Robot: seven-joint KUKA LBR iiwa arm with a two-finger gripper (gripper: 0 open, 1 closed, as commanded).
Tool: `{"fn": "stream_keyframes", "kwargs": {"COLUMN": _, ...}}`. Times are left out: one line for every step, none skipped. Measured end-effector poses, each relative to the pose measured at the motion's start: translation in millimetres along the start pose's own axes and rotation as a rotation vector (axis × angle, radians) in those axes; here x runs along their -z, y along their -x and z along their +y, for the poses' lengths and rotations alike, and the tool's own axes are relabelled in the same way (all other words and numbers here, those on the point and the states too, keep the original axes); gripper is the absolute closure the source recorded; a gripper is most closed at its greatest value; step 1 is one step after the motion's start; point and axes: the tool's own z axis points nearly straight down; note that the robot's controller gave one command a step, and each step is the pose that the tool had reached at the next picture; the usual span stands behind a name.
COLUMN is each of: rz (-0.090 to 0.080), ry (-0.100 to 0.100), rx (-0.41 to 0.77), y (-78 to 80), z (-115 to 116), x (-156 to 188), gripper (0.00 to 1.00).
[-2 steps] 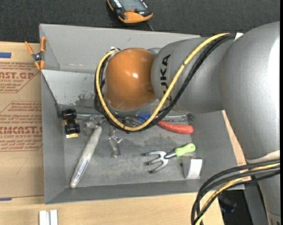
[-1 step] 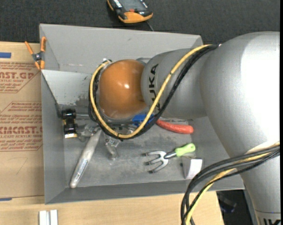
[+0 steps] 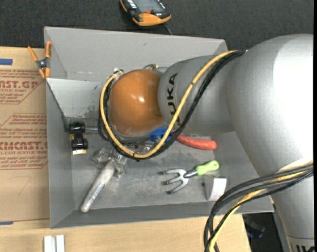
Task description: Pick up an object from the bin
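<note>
From my station I see the arm reaching in from the right, with its orange cover over the left-centre of the bin. The gripper sits beneath that cover among yellow and black cables, and I cannot tell whether it is open or closed.

Near it is a long silvery tool on the bin floor. Its long axis runs on a diagonal, from the lower left corner up and to the right. The slim rounded end points at the lower left corner. The wider, crumpled-looking end points toward the gripper and lies just below the cover's lower rim. I cannot tell whether that end touches the gripper.

The only writing I can read on the robot is the black lettering "UKA", running sideways on the grey arm shell just right of the cover.

A black toy car stands to the left of the cover, near the left wall. A blue thing shows partly from under the cover's right side, and a red thing lies just beside it, along the arm's lower edge. Lower down lies a small hand fork, its tines pointing left and its green handle up to the right. A white block lies just below the handle's end.
</note>
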Motion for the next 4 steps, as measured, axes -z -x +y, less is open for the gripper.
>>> {"fn": "stream_keyframes", "kwargs": {"rz": 0.000, "ry": 0.000, "rx": 0.000, "y": 0.0, "z": 0.0, "x": 0.0, "gripper": 1.00}}
{"fn": "stream_keyframes", "kwargs": {"rz": -0.001, "ry": 0.001, "rx": -0.001, "y": 0.3, "z": 0.8, "x": 13.5, "gripper": 1.00}}
{"fn": "stream_keyframes", "kwargs": {"rz": 0.005, "ry": 0.006, "rx": -0.001, "y": -0.7, "z": 2.6, "x": 43.7, "gripper": 1.00}}
{"fn": "stream_keyframes", "kwargs": {"rz": 0.000, "ry": 0.003, "rx": -0.002, "y": 1.1, "z": 2.1, "x": 78.3, "gripper": 1.00}}
